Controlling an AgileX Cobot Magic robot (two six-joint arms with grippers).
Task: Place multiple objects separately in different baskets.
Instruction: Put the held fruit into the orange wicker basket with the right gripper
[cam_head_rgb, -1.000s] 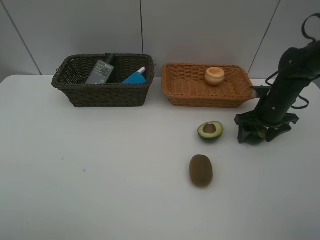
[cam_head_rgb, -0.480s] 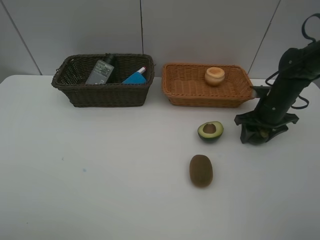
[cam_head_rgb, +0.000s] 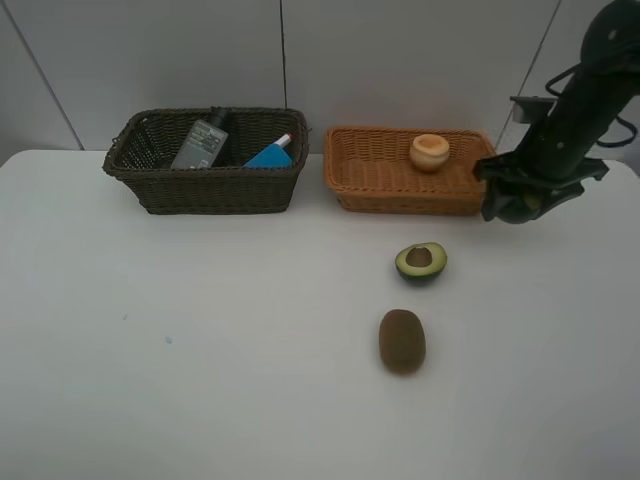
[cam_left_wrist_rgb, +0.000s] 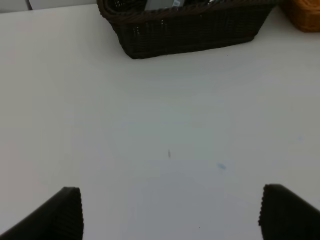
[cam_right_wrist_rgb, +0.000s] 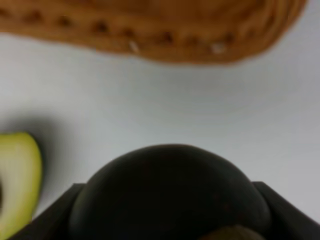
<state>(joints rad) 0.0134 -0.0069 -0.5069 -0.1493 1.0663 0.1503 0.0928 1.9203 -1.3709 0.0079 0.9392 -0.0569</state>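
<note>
- Exterior high view: the right gripper is hanging above the white table, just beside the right end of the shallow light orange wicker basket.
- Right wrist view: its jaws are clamping a dark round mangosteen, which is filling the space between them, with the basket's woven rim lying beyond it.
- An orange-yellow round fruit is sitting inside the light orange basket, near its back wall.
- A green avocado half is lying cut side up on the table in front of that basket, and a brown oval kiwi is resting nearer the camera, apart from it.
- The deeper dark brown wicker basket is holding a dark green pump bottle, a blue eraser block and a white red-ended marker.
- Left wrist view: the left gripper is hovering over bare table in front of the dark basket, fingers spread wide and grasping nothing.
</note>
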